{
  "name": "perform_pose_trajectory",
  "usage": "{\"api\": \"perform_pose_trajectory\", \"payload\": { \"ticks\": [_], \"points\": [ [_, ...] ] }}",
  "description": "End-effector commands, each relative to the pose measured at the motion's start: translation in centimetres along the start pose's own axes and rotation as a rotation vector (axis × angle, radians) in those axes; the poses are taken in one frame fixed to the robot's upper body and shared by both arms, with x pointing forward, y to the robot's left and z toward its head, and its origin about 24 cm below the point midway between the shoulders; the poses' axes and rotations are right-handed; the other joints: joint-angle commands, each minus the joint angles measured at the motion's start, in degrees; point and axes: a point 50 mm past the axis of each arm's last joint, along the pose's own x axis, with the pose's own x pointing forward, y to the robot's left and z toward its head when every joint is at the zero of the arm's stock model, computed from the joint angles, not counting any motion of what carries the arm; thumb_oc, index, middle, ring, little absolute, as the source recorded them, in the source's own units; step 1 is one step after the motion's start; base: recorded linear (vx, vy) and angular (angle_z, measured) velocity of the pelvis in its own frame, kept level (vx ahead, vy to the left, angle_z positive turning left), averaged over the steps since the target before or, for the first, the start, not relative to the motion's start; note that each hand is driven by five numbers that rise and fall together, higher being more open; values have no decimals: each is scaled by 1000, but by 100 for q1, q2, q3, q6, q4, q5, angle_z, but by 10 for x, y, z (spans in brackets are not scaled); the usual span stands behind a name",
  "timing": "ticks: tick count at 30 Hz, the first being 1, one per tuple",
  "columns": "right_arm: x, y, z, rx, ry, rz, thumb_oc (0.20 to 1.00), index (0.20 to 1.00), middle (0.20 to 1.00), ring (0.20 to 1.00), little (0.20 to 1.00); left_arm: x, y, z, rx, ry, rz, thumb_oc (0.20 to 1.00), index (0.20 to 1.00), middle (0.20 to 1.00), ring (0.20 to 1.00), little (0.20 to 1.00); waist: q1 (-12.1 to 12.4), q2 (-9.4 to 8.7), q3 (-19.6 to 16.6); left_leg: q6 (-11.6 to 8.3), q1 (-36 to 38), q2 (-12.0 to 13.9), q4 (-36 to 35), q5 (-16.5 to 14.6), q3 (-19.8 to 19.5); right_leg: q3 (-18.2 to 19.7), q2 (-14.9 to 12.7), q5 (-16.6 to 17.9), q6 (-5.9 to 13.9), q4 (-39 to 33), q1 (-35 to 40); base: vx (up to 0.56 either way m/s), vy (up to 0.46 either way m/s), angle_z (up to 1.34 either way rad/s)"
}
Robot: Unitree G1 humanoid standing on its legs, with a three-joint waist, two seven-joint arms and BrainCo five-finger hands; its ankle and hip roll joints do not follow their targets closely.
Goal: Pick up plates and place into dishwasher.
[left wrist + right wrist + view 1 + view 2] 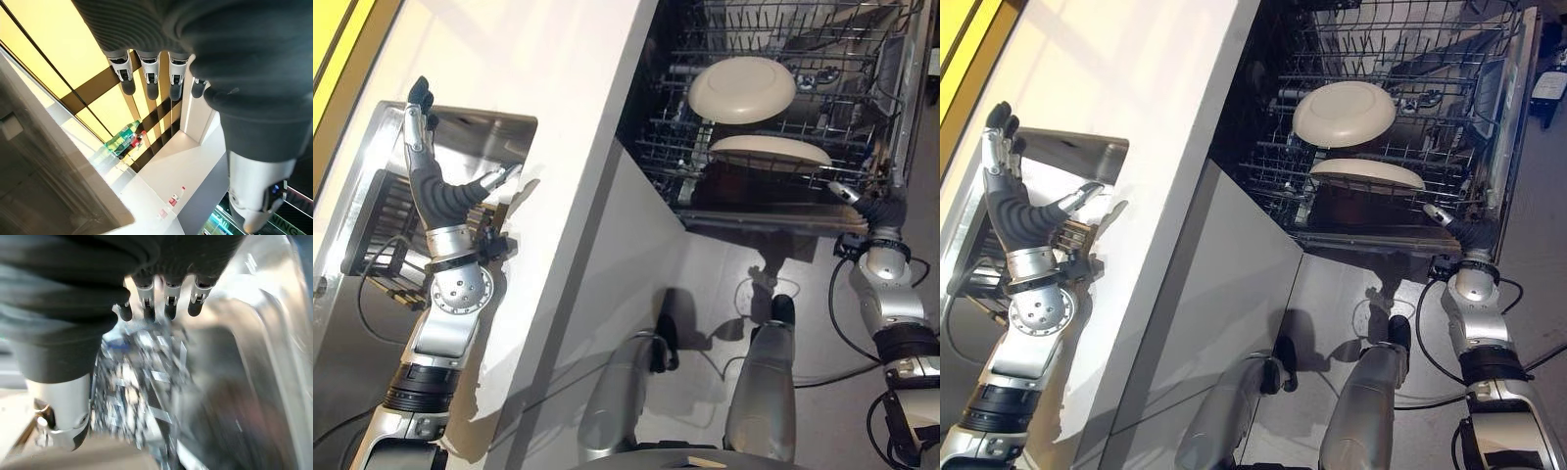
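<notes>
- Right now the biggest thing I see is the white surface (568, 88), a countertop running from the far left down toward me, with a white cabinet panel (626, 284) dropping below its edge.
- Next, the open dishwasher (901, 108) sits on my right, its dark wire rack (773, 39) pulled out and in full view from above.
- Set into the surface on my left is a steel sink (460, 122), with a dark wire rack (386, 225) inside it.
- Two cream plates are already in the dishwasher rack: the upper plate (741, 89) stands tilted among the tines, and the lower plate (771, 150) lies just beside it, nearer the front rim of the rack.
- My left hand (435, 191) is raised above the sink, fingers straight and pointing up, thumb stuck out to the side; it holds nothing, and the wrist view confirms the fingers are extended side by side with the yellow wall, the countertop and some bottles past them.
- My right hand (1464, 233) reaches up at the front edge of the dishwasher rack, just below the lower plate; in its wrist view the fingers (166, 296) look straight and empty, with the wire rack blurred past them.
</notes>
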Motion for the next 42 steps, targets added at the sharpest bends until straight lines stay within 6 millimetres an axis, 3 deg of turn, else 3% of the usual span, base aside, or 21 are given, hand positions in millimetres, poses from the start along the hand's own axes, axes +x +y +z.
{"api": "perform_pose_trajectory", "payload": {
  "ticks": [1,7,17,25,31,42],
  "points": [
    [14,27,42,87,-173,138,1000,1000,1000,1000,1000,17,4,17,24,-103,34,1000,1000,1000,1000,1000,30,97,334,-104,-144,-36,-107,221,-34,42,-116,-321,-579,495,107,22,14,9],
    [19,52,55,64,-197,241,1000,1000,1000,1000,1000,26,2,18,28,-95,41,1000,1000,1000,1000,1000,203,153,377,-72,-291,-74,23,194,-46,-60,-166,-507,-644,798,21,28,23,8],
    [21,71,78,43,-261,289,1000,1000,1000,1000,1000,24,8,14,43,-62,46,1000,1000,1000,1000,1000,501,92,368,60,-439,-211,421,40,-105,-254,-182,-791,-797,1366,-5,56,29,15],
    [7,90,107,6,-399,297,1000,1000,1000,1000,1000,12,21,7,64,-25,51,1000,1000,1000,1000,1000,812,-123,265,134,-397,-268,543,-50,-239,-542,-181,-908,-859,1486,223,87,13,17],
    [3,97,128,74,-496,302,1000,1000,1000,1000,1000,9,34,3,84,-3,41,1000,1000,1000,1000,1000,1225,-366,167,135,-347,-278,657,-137,-395,-915,-318,-950,-883,1505,551,83,-37,45],
    [4,102,128,122,-498,276,1000,1000,1000,1000,1000,2,52,4,107,-9,-17,1000,1000,1000,1000,1000,1779,-502,155,163,-449,-275,987,-254,-534,-1437,-675,-1131,-895,1804,853,50,-15,39]
  ]
}}
